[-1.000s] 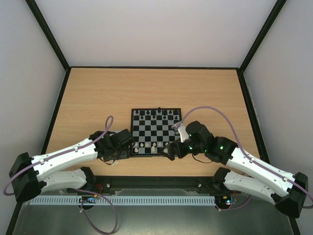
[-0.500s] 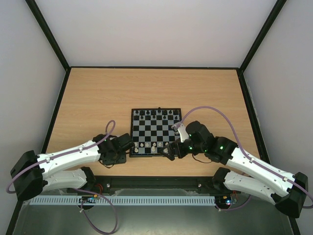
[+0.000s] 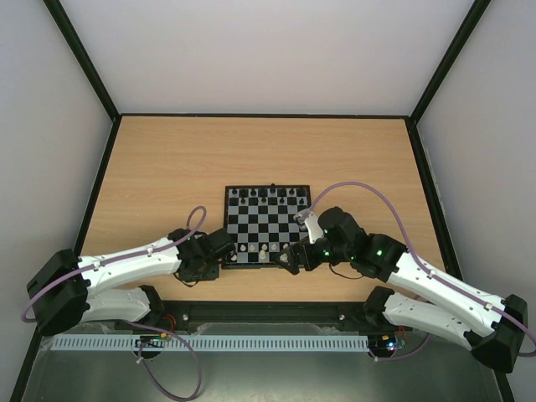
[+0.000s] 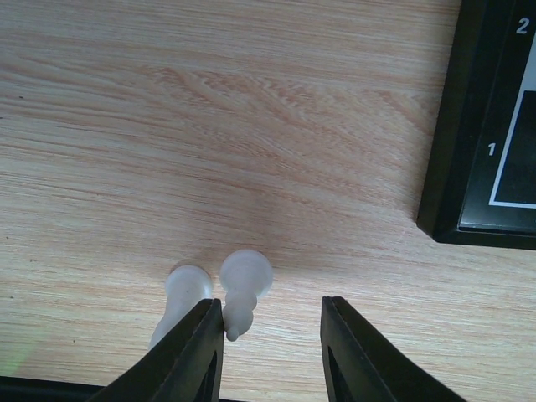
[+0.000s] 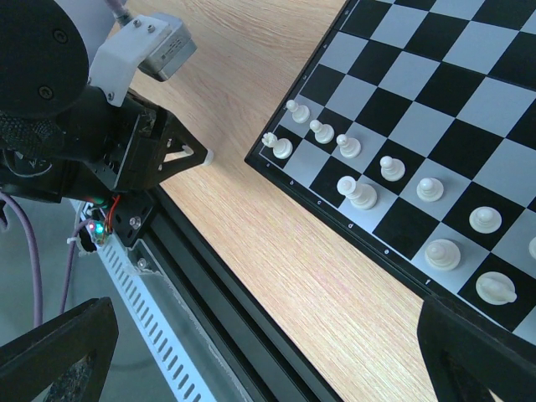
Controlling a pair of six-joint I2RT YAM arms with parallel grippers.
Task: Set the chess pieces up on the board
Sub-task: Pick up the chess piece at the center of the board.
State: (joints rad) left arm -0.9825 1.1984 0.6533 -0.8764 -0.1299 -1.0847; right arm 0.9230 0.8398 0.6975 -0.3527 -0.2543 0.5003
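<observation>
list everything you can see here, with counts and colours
board: one, black and pale checks, on the table before the arms
black chess pieces: many, too small to count, board's far rows
white chess pieces: at least ten, cream, board's near rows
loose chess pieces: two, cream, on the table beside the board's corner
table: one, light wood
left hand: one, black, open, one loose piece between its fingers
right hand: one, black, open, by the board's near edge

White numerals 1 and 2 stand on the black border of the board (image 4: 469, 126).

walls (image 3: 268, 50): plain white | table (image 3: 167, 159): light wood | frame (image 3: 84, 59): black posts
</observation>
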